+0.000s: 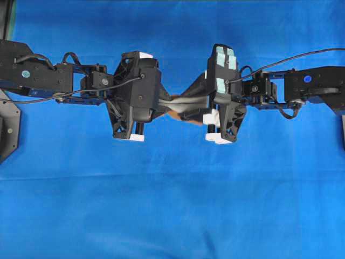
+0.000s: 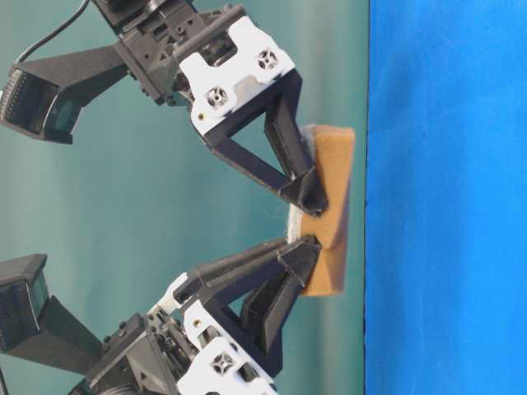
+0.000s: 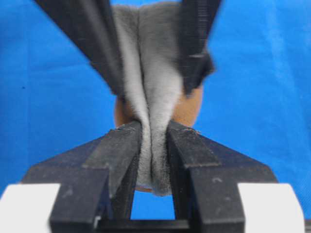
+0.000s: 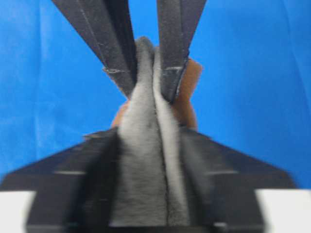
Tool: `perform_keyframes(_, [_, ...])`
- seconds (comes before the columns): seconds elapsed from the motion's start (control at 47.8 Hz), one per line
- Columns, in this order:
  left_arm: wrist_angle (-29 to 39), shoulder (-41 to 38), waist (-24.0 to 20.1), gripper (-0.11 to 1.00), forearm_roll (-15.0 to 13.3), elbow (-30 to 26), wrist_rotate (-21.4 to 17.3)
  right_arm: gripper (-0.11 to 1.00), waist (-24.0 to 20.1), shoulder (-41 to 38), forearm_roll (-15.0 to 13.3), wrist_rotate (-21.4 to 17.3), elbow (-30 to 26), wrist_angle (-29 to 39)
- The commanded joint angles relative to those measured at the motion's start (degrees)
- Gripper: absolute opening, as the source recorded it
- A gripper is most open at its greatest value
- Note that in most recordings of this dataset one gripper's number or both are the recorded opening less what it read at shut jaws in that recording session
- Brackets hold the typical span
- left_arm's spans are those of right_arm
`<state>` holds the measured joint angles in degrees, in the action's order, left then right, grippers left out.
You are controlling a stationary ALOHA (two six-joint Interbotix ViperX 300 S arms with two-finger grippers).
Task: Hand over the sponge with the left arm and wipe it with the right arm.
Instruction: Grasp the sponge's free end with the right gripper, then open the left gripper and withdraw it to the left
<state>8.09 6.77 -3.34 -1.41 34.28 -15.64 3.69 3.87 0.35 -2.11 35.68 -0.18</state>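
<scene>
Here, both hands [image 1: 180, 105] on sponge [image 2: 329, 206].

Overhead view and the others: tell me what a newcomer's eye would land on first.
First, the two black arms meeting nose to nose mid-frame over the blue cloth. Between them hangs the sponge, pinched in the left gripper with its grey face folded into a crease. The right gripper flanks the sponge's other end, and the teal strips on its housing stand out.
</scene>
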Motion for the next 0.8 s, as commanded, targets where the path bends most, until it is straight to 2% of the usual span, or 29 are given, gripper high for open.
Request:
perform_keyframes(0.0, [-0.7,0.88,0.26,0.14,-0.09,-1.23,-0.09,0.38,0.18,1.23,-0.26,0.26,-0.79,-0.18])
perform_keyframes(0.063, [-1.05,0.88,0.26,0.14,-0.09,-1.23,-0.09,0.27,0.18,1.23,-0.35,0.26,-0.79,-0.26])
perform_keyframes(0.314, [-2.29,0.88,0.35,0.16,-0.09,-1.14,0.0,0.26,0.18,1.23,-0.44,0.35,-0.79,-0.18])
perform_keyframes(0.356, [-2.64,0.97,0.26,0.26,-0.09,-1.14,0.18,0.26,0.09,1.32,-0.44,0.35,-0.79,-0.09])
perform_keyframes(0.503, [-3.96,2.29,0.44,0.71,-0.09,-0.18,1.32,0.26,0.09,1.93,-0.44,0.35,-0.44,0.09])
perform_keyframes(0.586, [-3.96,4.13,0.7,0.89,-0.09,1.05,1.32,0.26,0.18,2.37,-0.44,0.35,-0.18,0.09])
perform_keyframes(0.628, [-3.96,5.62,0.88,0.93,-0.09,1.93,1.41,0.26,0.18,2.64,-0.44,0.35,0.18,0.09])
perform_keyframes(0.775, [-4.04,11.43,1.67,0.93,-0.09,5.19,3.16,0.26,0.18,3.52,-0.44,0.35,0.97,0.0])
